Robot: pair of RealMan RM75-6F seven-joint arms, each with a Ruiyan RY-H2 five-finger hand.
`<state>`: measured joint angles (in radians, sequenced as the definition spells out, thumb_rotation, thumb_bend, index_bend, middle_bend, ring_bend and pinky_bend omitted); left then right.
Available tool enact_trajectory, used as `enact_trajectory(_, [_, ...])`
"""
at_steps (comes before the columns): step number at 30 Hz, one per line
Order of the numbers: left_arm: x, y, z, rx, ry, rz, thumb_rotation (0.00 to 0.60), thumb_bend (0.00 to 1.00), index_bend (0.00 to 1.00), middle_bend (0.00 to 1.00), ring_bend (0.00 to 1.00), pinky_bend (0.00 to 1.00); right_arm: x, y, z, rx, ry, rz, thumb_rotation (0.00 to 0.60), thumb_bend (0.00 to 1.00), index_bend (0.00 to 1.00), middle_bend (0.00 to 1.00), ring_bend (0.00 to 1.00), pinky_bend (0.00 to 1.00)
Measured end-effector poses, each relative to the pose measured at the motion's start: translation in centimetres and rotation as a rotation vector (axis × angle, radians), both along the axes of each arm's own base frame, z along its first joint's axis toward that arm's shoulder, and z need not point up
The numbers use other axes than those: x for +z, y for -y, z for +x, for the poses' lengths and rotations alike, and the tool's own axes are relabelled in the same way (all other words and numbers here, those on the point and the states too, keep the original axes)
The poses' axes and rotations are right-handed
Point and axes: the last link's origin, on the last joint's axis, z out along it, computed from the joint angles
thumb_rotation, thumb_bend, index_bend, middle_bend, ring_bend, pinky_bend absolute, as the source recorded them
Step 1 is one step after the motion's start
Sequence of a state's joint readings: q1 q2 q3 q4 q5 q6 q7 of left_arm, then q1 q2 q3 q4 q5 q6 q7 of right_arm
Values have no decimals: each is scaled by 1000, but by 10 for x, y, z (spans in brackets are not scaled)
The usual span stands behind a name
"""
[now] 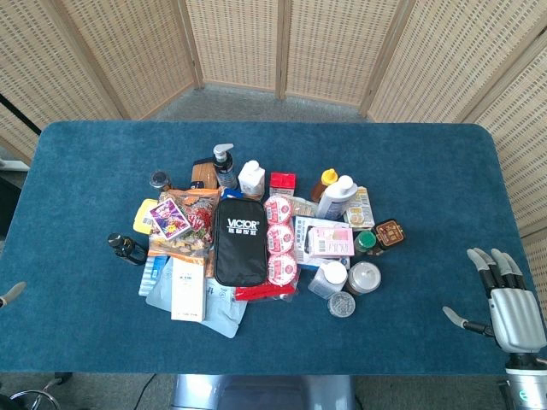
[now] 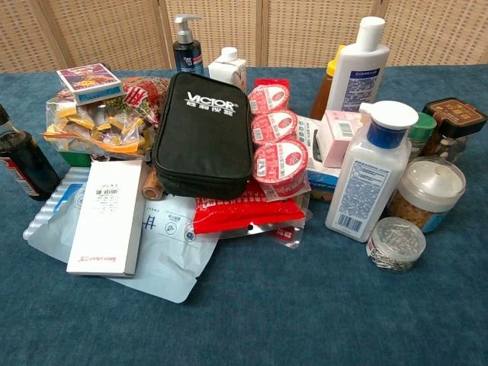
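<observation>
My right hand (image 1: 506,303) hovers at the table's front right corner, fingers spread, holding nothing. The nearest items to it are a brown-labelled jar (image 1: 341,304) and a green-lidded jar (image 1: 364,277), well to its left. Only a fingertip of my left hand (image 1: 10,294) shows at the left edge of the head view, so its pose is unclear. Neither hand shows in the chest view. A black Victor pouch (image 1: 240,240) lies in the middle of the pile, with a stack of pink-lidded cups (image 1: 280,239) beside it.
The blue table (image 1: 85,171) holds a pile: white box (image 2: 107,216), snack bags (image 2: 99,122), pump bottle (image 2: 186,46), white bottles (image 2: 369,172), dark bottle (image 2: 23,162), and jars (image 2: 427,191). Wicker screens stand behind.
</observation>
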<state>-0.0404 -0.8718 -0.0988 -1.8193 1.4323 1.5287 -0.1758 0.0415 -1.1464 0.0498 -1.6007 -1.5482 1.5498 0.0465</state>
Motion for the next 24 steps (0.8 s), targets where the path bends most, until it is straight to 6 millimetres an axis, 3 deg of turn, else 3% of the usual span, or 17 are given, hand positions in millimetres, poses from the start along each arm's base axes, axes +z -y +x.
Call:
enact_trajectory(11, [-5, -2, 4, -7, -5, -13, 600, 0, 0, 0, 0, 0, -5, -2, 6, 16, 138, 42, 476, 0, 0, 0, 0, 0])
enact_trajectory(16, [-7, -4, 3, 2, -15, -18, 600, 0, 0, 0, 0, 0, -20, 11, 16, 67, 300, 123, 484, 0, 0, 0, 0, 0])
enact_trajectory(24, [-4, -5, 0, 26, -15, 4, 600, 0, 0, 0, 0, 0, -43, 28, 33, 151, 394, 215, 489, 0, 0, 0, 0, 0])
